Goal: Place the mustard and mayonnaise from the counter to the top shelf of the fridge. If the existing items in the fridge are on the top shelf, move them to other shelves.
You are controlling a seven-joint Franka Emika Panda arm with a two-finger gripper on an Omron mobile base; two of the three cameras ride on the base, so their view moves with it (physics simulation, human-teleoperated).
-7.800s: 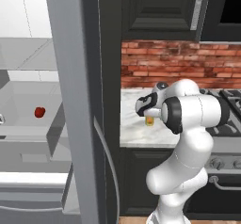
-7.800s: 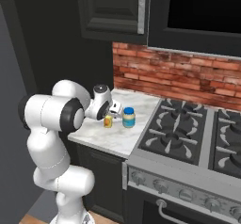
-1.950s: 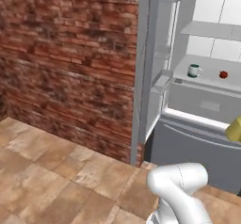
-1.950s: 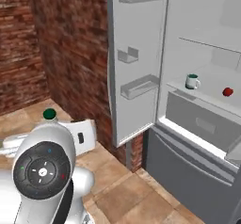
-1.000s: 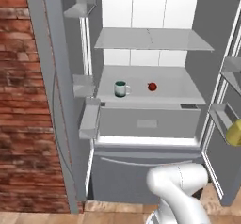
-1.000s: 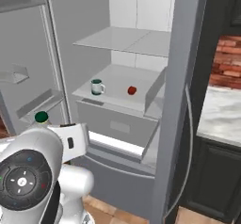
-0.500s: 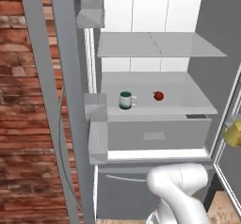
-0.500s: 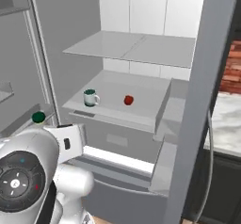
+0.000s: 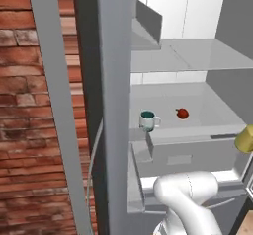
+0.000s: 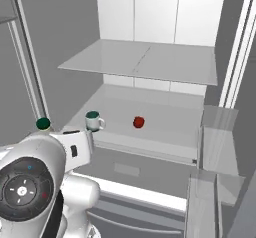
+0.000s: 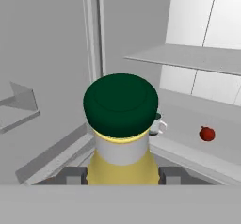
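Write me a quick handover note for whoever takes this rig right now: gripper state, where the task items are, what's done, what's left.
Gripper: shut on the mustard, bottle upright between the fingers, dark cap on.
Fridge: open, base parked in front of it.
Top shelf: nothing on it.
Teal mug and red fruit: both on the lower shelf, apart from each other, so they look like they need no moving.
Mayonnaise: not in these views.
Done: mustard picked up and carried to the fridge.
Left: set the mustard on the top shelf, then fetch the mayonnaise and place it there too.
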